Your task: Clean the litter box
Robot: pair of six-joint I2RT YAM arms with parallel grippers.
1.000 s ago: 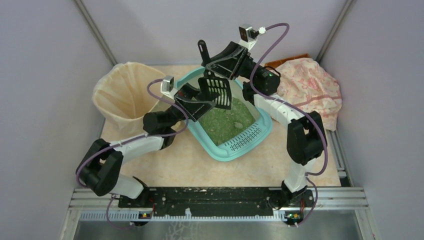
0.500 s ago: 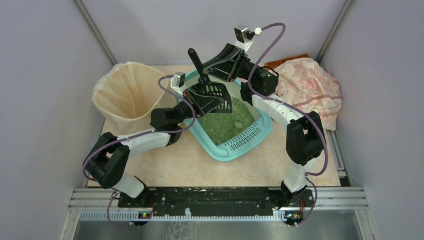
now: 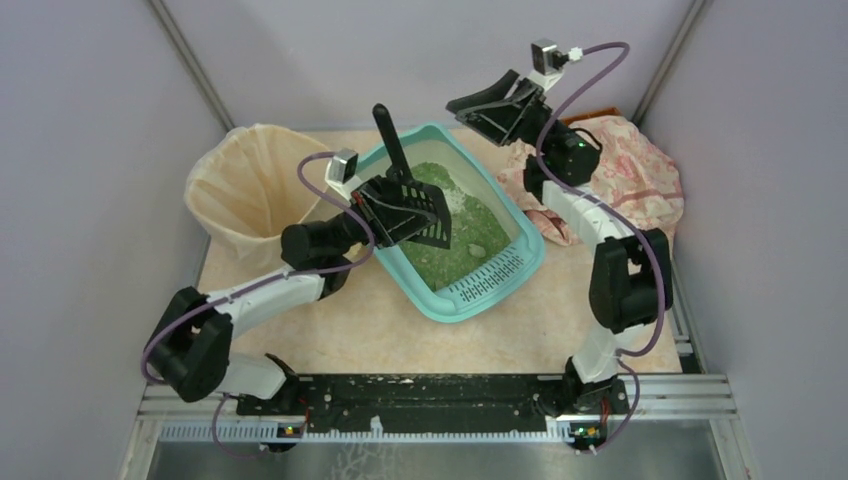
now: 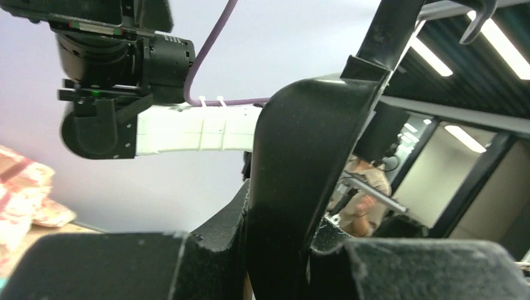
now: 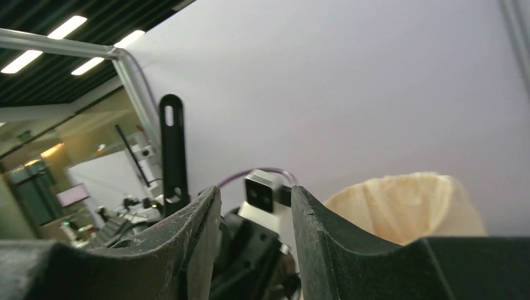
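One teal, rounded plastic litter box [image 3: 487,285] of green granules [image 3: 452,250] sits between a beige bag-lined bin [image 3: 245,190] and a floral cloth [image 3: 640,170], the left gripper [image 3: 398,195] clamped on a black slotted scoop [image 3: 428,216] above it, the right gripper [image 3: 465,108] raised, fingers parted, empty.

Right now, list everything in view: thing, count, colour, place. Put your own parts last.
litter box: one, teal, middle of the table
granules: one bed, green, inside the litter box
lump: one, grey, on the granules near the grate end
scoop: one, black, slotted, held over the litter box's left side
bin: one, beige, bag-lined, far left
cloth: one, pink floral, far right
table: one, beige
left claw: one, black, shut on the scoop
right claw: one, black, open and empty, raised near the litter box's far end
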